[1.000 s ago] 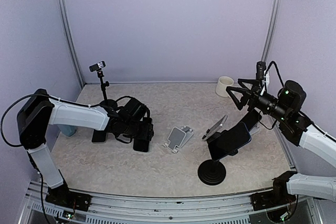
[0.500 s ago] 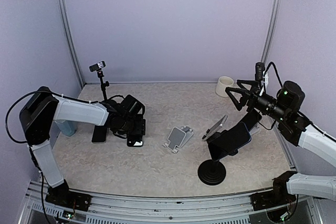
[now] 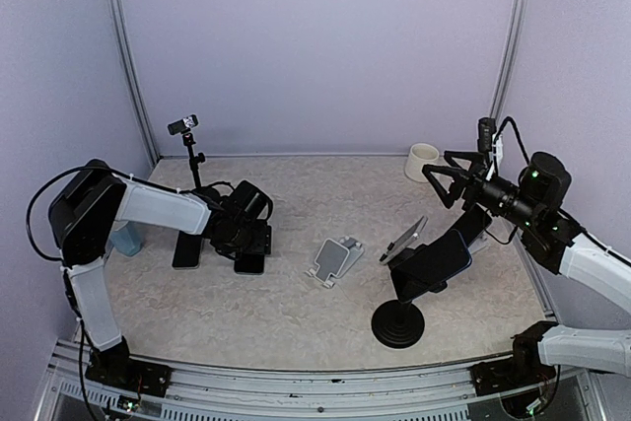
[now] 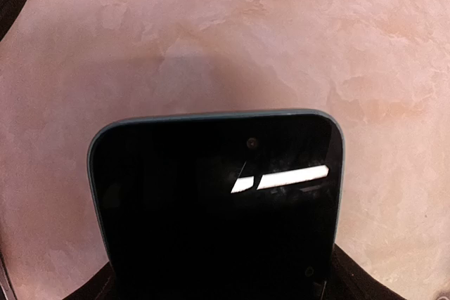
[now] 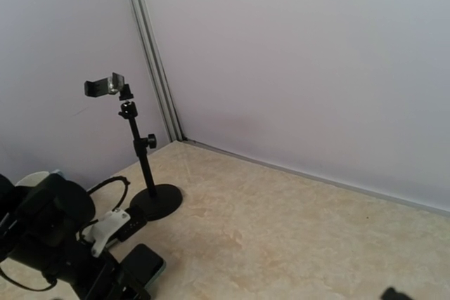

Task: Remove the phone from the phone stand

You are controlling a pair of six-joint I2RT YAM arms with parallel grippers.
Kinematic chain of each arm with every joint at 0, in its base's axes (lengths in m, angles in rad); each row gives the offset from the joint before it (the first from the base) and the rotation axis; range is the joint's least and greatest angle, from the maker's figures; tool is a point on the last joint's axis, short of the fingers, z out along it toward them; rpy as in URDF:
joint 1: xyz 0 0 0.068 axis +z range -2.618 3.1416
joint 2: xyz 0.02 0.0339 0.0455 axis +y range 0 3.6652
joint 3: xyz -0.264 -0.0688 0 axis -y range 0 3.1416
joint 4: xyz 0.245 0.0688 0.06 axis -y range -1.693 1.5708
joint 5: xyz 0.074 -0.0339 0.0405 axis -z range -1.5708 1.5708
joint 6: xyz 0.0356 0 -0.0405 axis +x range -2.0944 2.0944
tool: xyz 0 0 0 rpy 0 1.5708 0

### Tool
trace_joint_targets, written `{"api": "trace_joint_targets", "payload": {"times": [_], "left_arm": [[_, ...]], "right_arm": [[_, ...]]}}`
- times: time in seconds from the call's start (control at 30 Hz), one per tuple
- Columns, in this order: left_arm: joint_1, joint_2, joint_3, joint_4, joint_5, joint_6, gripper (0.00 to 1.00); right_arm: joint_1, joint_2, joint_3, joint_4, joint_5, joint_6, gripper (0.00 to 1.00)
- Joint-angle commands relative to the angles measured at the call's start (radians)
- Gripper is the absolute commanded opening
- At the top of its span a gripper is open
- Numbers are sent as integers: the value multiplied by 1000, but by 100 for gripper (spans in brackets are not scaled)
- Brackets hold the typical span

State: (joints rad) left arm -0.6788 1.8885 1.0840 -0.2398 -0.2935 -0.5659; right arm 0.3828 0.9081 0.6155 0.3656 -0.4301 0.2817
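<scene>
My left gripper (image 3: pixel 246 246) is shut on a black phone with a teal edge (image 3: pixel 249 263) and holds it low, flat on or just above the table, left of centre. The phone fills the lower half of the left wrist view (image 4: pixel 218 201), and it also shows in the right wrist view (image 5: pixel 144 263). A white and grey phone stand (image 3: pixel 335 258) stands empty at mid-table, to the right of that phone. My right gripper (image 3: pixel 437 162) is open and empty, held high at the right.
A dark phone (image 3: pixel 434 261) sits clamped on a black round-based stand (image 3: pixel 397 325) at front right, with a grey stand (image 3: pixel 404 239) behind it. Another phone (image 3: pixel 187 253) lies flat at left. A small tripod holder (image 3: pixel 189 150) and a white cup (image 3: pixel 422 160) stand at the back.
My left gripper has moved left and back with the phone, away from the white stand, and brought it down flat near the table. The right arm has barely moved.
</scene>
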Motion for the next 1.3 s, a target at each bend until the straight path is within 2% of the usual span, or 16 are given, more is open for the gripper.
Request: {"api": "trace_joint_targets", "payload": {"times": [0.0,0.13,0.23,0.5,0.77,0.93,1.13,1.27], "left_arm": [[21,40,12,-25,-52,52,46],[24,48,8,-29,-58,64,47],[24,54,3,-30,-61,68,52],[22,35,4,-42,-62,59,77],[16,6,1,-41,-57,71,90],[-21,-71,-7,-17,-72,103,98],[-91,-215,-32,48,-72,177,99],[-124,-305,-63,121,-1,236,99]], "right_arm": [[-12,8,-3,27,-4,8,97],[-11,8,-1,28,-3,8,96],[-12,10,-3,30,-4,9,96],[-12,10,-3,33,-8,13,96],[-12,-2,-9,43,-22,27,96],[-11,-6,-15,40,-30,29,96],[-11,-2,-13,44,-40,30,96],[-12,-4,-11,41,-45,27,96]]}}
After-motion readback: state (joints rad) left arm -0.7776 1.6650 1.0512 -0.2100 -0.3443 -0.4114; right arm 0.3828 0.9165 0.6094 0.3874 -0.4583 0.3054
